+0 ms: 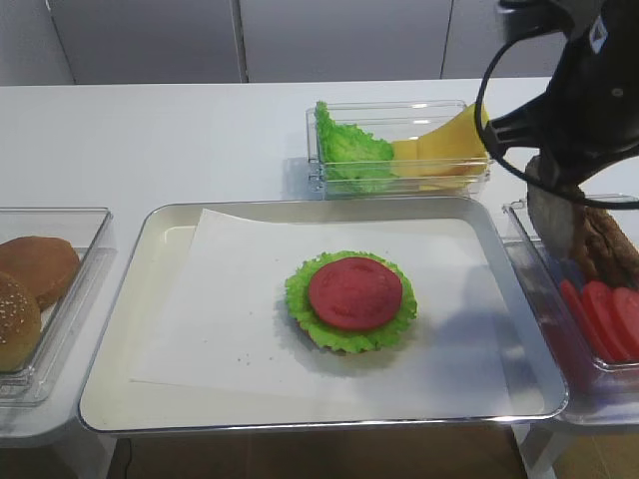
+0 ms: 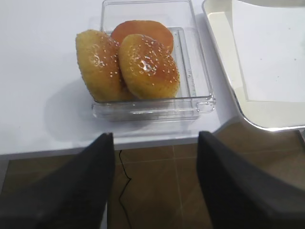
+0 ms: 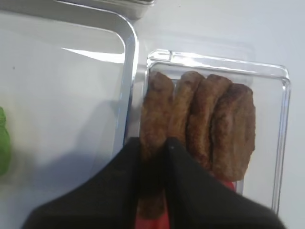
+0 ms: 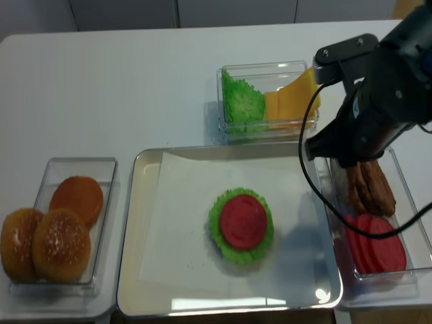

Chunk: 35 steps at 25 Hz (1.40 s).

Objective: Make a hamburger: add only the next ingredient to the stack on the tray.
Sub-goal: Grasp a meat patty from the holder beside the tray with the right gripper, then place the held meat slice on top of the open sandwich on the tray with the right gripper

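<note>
Patty (image 3: pixel 155 114): leftmost of four that stood on edge in the clear box (image 3: pixel 281 143) at the right edge of the surface, just beside the tray's right rim. Right claw (image 3: pixel 153 155) is clenched on it, one finger on each face, near the patty's upper edge. Patty is lifted up out of the row, above its neighbours, as far as I can tell.

Step in hand: the pick. Grasp made, transfer not yet done.

Stack (image 1: pixel 350 300): lettuce with a tomato slice on top, about mid-tray, slightly right of centre on the paper sheet. Tray (image 1: pixel 120 329) is at the front middle of the surface.

Next move, my read: keep lifting to clear the box wall and tray rim, carry left over the stack, turn the patty flat, set it centred on the tomato, release.

Left claw (image 2: pixel 155 183): released, fingers wide apart, hanging off the front left edge of the surface near the bun box (image 2: pixel 200 102). Idle.

Writing: no brand, label or text readable in any view.
</note>
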Each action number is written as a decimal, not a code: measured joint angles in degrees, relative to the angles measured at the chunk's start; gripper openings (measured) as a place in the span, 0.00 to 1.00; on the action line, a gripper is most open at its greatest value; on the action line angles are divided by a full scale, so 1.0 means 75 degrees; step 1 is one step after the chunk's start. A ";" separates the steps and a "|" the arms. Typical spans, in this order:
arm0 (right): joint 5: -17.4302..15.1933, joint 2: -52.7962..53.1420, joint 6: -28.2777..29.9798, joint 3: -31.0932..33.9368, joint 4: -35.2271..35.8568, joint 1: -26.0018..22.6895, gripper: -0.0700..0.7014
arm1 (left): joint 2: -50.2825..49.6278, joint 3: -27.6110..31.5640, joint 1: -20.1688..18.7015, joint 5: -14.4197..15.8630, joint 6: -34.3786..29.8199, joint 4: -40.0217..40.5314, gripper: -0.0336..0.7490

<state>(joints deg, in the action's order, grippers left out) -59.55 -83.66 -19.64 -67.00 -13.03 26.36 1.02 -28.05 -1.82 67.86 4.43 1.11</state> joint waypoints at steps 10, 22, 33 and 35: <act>-0.0862 0.0687 0.0288 -0.1022 0.0025 0.0049 0.25 | 0.0000 0.0000 0.0000 0.0000 0.0000 0.0000 0.57; -0.1471 0.0332 -0.1062 -0.1576 -0.1624 0.2685 0.25 | 0.0000 0.0000 0.0000 0.0000 0.0000 0.0000 0.57; -0.1481 -0.1204 -0.2183 -0.1576 -0.2441 0.4221 0.25 | 0.0000 0.0000 0.0000 0.0000 0.0000 0.0000 0.57; -0.1481 -0.1421 -0.2212 -0.1576 -0.2504 0.4365 0.25 | 0.0000 0.0000 0.0000 0.0000 0.0000 0.0000 0.57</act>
<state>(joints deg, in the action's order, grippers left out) -70.66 -94.32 -36.22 -78.82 -31.81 59.10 1.02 -28.05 -1.82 67.86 4.43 1.11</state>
